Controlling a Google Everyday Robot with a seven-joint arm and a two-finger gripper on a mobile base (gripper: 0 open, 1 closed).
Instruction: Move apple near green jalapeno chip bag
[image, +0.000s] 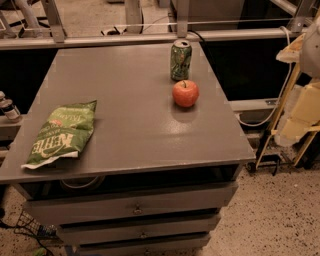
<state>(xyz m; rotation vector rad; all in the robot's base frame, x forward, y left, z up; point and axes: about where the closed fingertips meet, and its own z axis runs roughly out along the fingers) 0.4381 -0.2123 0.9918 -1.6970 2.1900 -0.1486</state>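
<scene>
A: Camera view first. Where's the apple (185, 93)?

B: On the grey cabinet top (130, 120), toward the far right side, stem up. Just behind it stands a green soda can (180, 60), upright. The two are close, though I can't say whether they touch.

A: And the green jalapeno chip bag (62, 134)?

B: Lying flat near the front left corner, well apart from the apple — most of the bare top lies between them. Its white-edged end stops a little short of the front edge of the top, and the white lettering reads upside down from here.

A: The gripper (301, 116)?

B: Off the cabinet altogether, at the right edge of the view — a pale yellowish shape beside the top's right side, above the speckled floor (270, 215). Whether it is released or clenched, I cannot tell.

A: Anything else?

B: Drawers (135, 205) below the top, the uppermost pulled out a little, and a small bottle (9, 109) at the far left.
</scene>
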